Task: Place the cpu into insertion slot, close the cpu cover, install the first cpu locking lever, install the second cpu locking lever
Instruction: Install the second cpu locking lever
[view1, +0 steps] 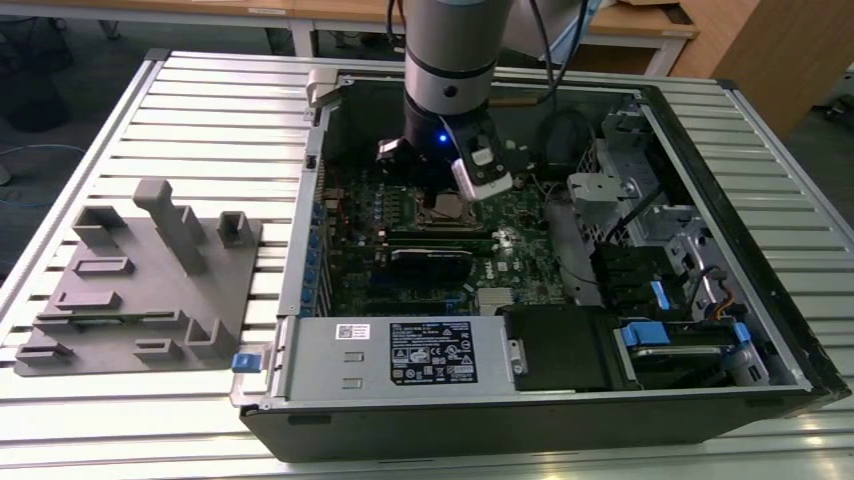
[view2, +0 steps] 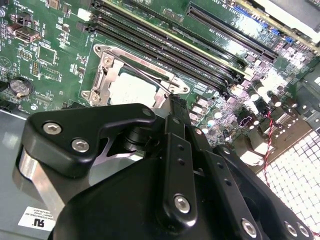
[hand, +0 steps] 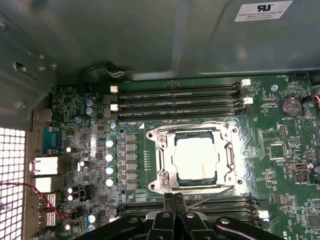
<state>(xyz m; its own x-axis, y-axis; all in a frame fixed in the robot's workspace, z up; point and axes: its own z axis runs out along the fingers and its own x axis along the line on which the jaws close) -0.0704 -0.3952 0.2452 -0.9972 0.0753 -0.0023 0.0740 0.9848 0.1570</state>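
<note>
Exterior view first: arm reaching down into an open computer case (view1: 310, 200) lying on a slatted counter (view1: 200, 100), end effector (view1: 451, 192) low over the green circuit board (view1: 400, 275), right at the socket (view1: 447, 208). Grey moulded holder (view1: 147, 270) well apart, toward the exterior view's left. Black label (view1: 434, 352) and small white sticker (view1: 354, 332) on the power supply; print left unread.

Second wrist view next: chip (view2: 131, 91) lying flat in the socket, silvery cover (view2: 102, 80) folded down around it, pale metal top showing through the cut-out. Thin wire lever (view2: 150, 76) slanting across one corner of the cover, seemingly raised rather than hooked down. Black end effector (view2: 172, 102) tip just beside that corner. White label (view2: 37, 223) at the case wall, not read.

First wrist view last: chip (hand: 196, 157) seated square, cover (hand: 229, 150) framing it, fingers (hand: 170, 210) pressed together with nothing visibly clamped between them, just beside the socket's edge and the lever (hand: 215, 195). White label (hand: 262, 10) on the case wall, text left alone.

Handling, as a judgement: chip light, rigid and fragile, best held by its edges only. Cover thin, stiff and hinged, so pushed flat rather than gripped. Lever springy and slippery, best caught near its free end.
</note>
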